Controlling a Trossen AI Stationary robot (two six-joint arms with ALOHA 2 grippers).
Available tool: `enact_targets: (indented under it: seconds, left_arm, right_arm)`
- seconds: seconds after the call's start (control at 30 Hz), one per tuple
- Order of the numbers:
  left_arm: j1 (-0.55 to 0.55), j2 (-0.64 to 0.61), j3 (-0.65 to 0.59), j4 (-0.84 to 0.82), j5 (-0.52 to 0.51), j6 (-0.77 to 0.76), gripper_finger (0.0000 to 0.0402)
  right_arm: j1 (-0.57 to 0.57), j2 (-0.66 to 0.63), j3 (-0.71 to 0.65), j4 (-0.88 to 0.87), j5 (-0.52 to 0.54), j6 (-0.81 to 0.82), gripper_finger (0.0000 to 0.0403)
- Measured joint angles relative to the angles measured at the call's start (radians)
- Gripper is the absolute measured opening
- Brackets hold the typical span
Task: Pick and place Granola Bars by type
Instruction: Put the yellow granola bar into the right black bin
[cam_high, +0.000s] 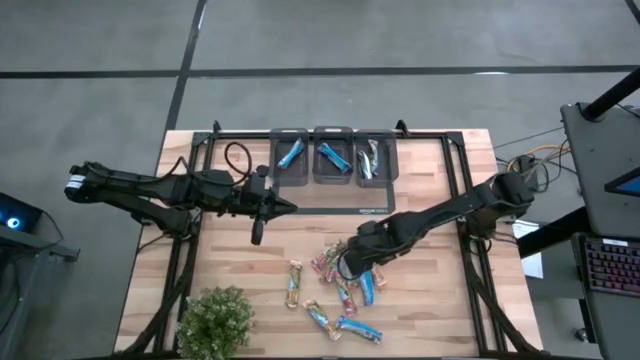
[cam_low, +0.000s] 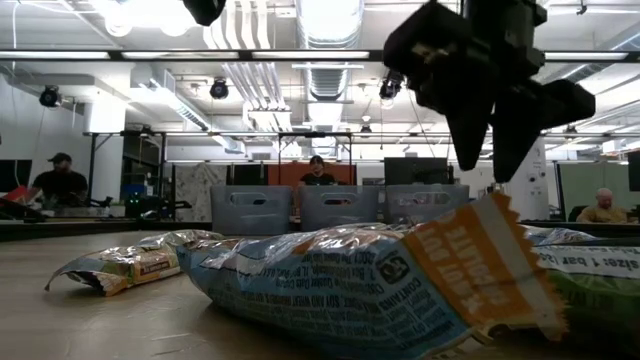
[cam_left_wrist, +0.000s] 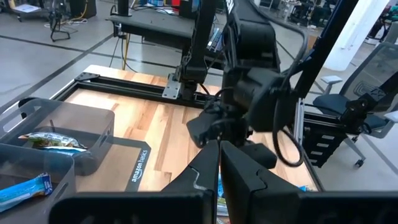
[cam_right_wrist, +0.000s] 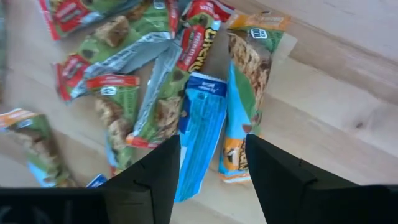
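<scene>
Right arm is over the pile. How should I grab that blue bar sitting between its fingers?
Take the blue bar across its narrow width at mid-length, coming straight down from above. It lies flat on the table, its length running between the right gripper's open fingers. A green-wrapped bar and an orange-ended bar crowd its sides, so the fingers must slip in closely.

Granola Bars, shiny blue and green-red wrappers, loose pile lying flat mid-table, a few inside the bins
</scene>
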Motion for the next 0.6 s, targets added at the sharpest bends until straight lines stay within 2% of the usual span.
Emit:
enact_targets:
  seconds: [0.37,0.6]
  left_arm:
    - [0.0,0.0,0.0,0.0,0.0,-0.023,0.0]
    - [0.0,0.0,0.0,0.0,0.0,-0.027,0.0]
  right_arm:
    - [-0.064,0.008,-0.012,-0.024,0.028,-0.034,0.024]
    - [-0.095,0.041,-0.028,-0.022,0.028,-0.065,0.0251]
